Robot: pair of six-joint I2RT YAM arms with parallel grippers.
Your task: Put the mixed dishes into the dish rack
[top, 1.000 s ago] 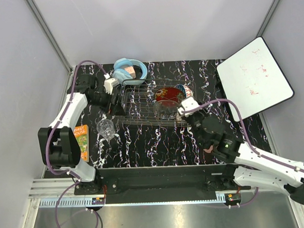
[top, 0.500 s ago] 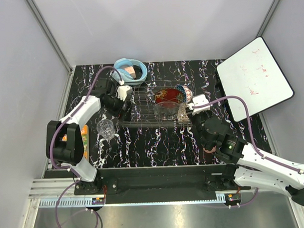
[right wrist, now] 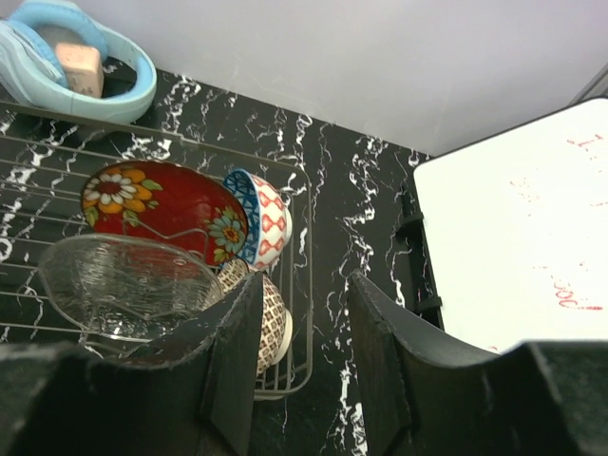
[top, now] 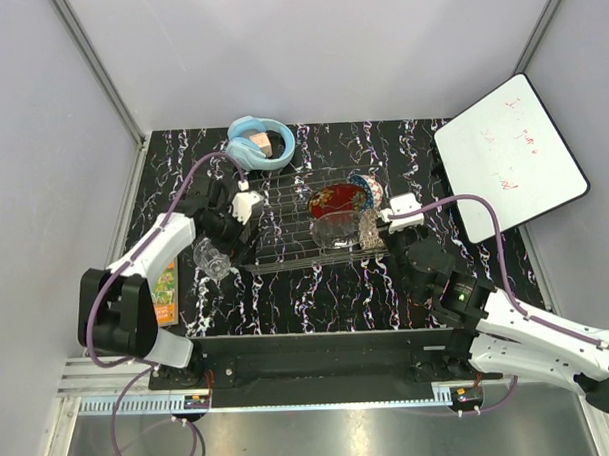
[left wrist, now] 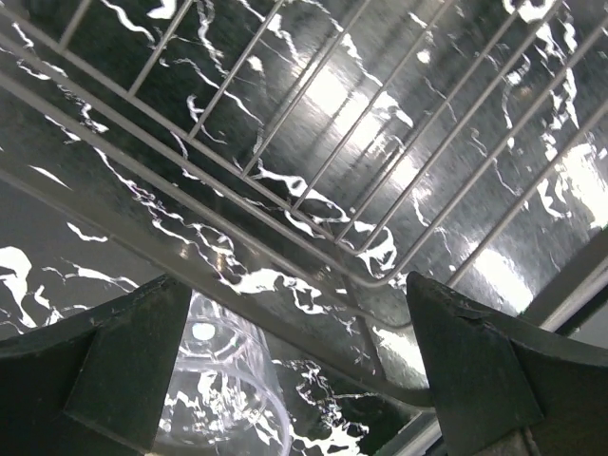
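Marbled table (top: 317, 288); dish rack (top: 284, 227) lengthwise left-right

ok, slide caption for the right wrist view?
Right gripper open by the rack; plate, glass bowl, blue bowl, beige bowl loaded.

Left arm (top: 150, 245), right arm (top: 533, 330): white link shells, black joint housings. Purple-grey cable (top: 186, 182) looped along each. White camera block (top: 402, 207) per wrist. Left claw (left wrist: 294, 294), right claw (right wrist: 304, 285): matte black wedge-shaped fingers, rough surface texture.
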